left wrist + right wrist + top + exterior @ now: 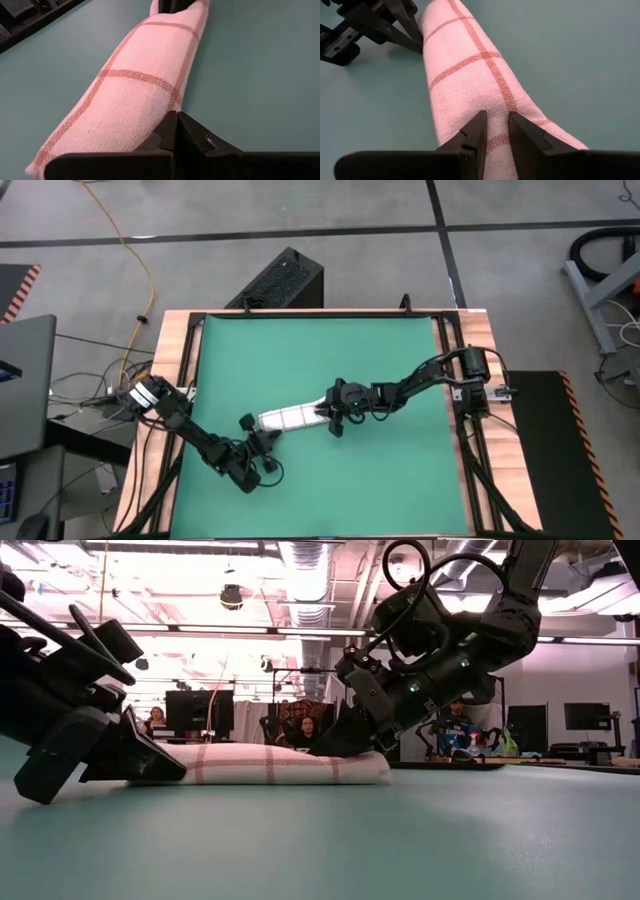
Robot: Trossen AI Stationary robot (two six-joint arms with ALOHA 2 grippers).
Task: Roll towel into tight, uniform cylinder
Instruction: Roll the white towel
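The towel point(290, 418), white with red-brown checks, lies rolled into a slanting cylinder on the green mat point(320, 350), resting on its long side. My left gripper point(248, 424) is at the roll's left end, fingers shut, low on the mat point(160, 768). My right gripper point(333, 414) is at the roll's right end, coming down on it from above point(350, 740), fingers almost together on the cloth point(495, 127). Each wrist view shows the other gripper at the roll's far end. My left gripper's shut fingertips point(170, 131) lie against the roll's left end, low on its side point(150, 125), nearly level with the mat and pointing along the roll. The roll lies flat on the mat. My right gripper has its fingertips point(479, 125) on top of the roll's right end point(496, 107), slanting down and pointing along the roll. A narrow strip of cloth shows between them; how many layers, I cannot tell. The roll stays on the mat.
Bare green mat surrounds the roll on all sides. The wooden table frame point(175, 350) borders the mat. A black box point(280, 280) stands on the floor beyond the far edge. People sit in the room behind point(305, 730).
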